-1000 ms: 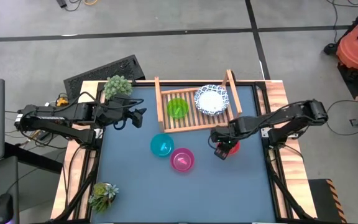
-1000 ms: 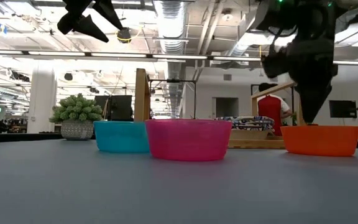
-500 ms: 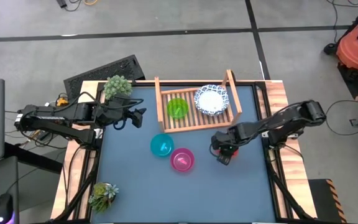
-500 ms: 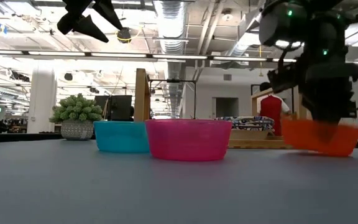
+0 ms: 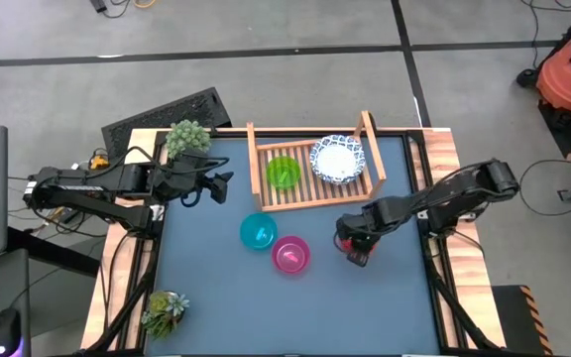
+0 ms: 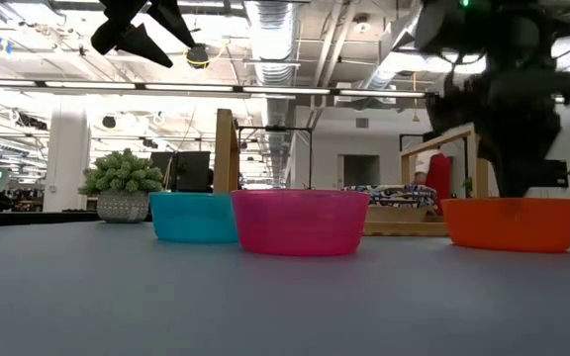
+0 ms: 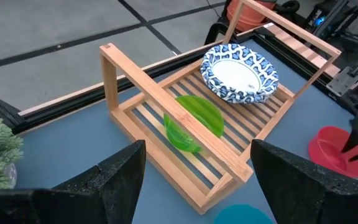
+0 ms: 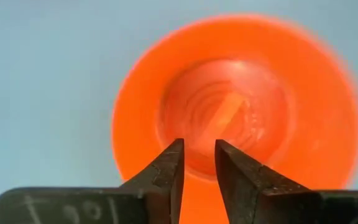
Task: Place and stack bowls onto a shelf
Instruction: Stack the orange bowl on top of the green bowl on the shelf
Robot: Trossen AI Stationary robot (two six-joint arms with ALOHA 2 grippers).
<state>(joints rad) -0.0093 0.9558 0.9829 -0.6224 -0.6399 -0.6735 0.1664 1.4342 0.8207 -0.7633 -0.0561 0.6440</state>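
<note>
The right gripper (image 8: 199, 163), fingers slightly apart over the bowl's inside, is not yet pinching the wall of the red bowl (image 8: 241, 106), which is sitting toward the table's right edge, near the shelf (image 5: 310, 188); lifting should be waiting on confirmed grip.

We see the wooden shelf (image 7: 185, 134) on the blue table (image 7: 61, 155), holding a green bowl (image 7: 193, 121) resting on its slats and a white blue-rimmed bowl (image 7: 239, 71) (lying flat); a red bowl (image 7: 329, 147) sits beyond.
</note>
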